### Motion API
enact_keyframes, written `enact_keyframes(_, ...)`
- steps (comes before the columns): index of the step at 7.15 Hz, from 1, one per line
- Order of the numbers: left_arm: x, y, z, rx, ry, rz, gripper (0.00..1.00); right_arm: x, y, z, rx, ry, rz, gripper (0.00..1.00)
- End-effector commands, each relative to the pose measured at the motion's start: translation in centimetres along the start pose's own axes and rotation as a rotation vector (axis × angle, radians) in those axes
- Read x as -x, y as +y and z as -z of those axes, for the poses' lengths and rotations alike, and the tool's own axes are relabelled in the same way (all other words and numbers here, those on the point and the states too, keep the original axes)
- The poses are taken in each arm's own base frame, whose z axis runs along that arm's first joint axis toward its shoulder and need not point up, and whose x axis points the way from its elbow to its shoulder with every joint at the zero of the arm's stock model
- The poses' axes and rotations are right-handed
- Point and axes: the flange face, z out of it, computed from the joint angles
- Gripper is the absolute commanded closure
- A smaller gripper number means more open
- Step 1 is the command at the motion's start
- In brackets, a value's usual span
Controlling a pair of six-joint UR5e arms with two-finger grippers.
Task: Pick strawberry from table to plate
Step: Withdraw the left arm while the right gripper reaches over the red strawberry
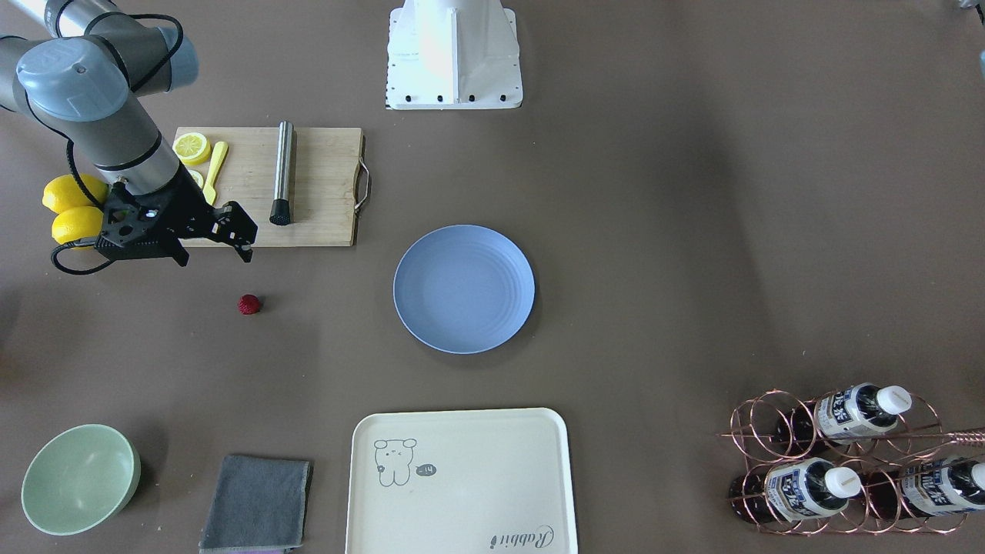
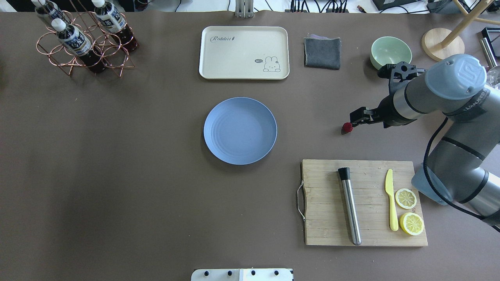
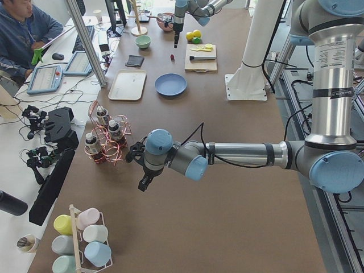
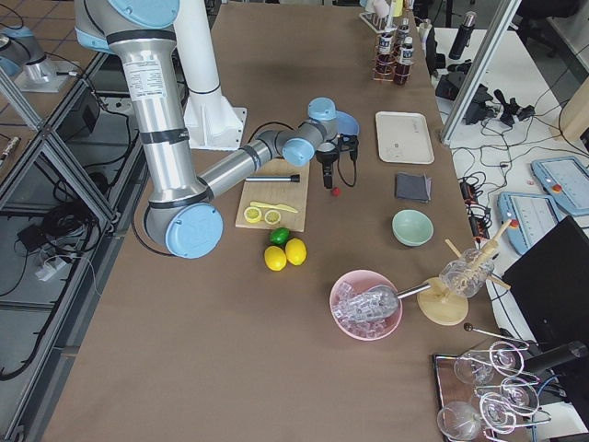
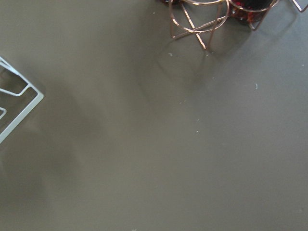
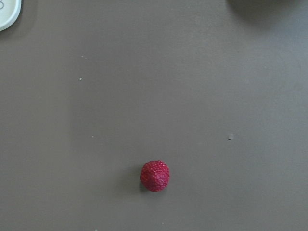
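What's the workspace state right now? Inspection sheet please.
surface: table grey-brown, no spills seen
job's things: strawberry on table, apart from plate; plate empty
clutter: board with steel rod, knife, lemon slices; lemons; bowl; cloth; tray; bottle rack
grippers: right gripper open, above table near strawberry, not touching; left gripper over bare table, open
cables: black cable loops off right wrist
surroundings: person seated at side desk; pink bowl at table end

Bumpy strawberry [image 6: 155, 175] on matte table [image 1: 692, 231] — plate [image 1: 464, 288] matte, faintly ringed.
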Motion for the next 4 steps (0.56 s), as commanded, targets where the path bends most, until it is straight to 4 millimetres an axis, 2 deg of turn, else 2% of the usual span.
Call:
enact_keyframes(1,4.1,3.6,1.7,0.142,0.037,-0.007,0.01,0.4,0.3,-0.6,-0.005,0.010,0.010,0.00)
enact_keyframes(3,4.2,5.0,1.1,0.213,0.085,0.080,0.01,-0.3,0.5,-3.3,0.002,0.041,0.014,0.00)
enact_keyframes(4,4.3,7.1,0.8,0.216,0.090,0.096,0.01,-0.3,0.7,-4.6,-0.006,0.030,0.028,0.01)
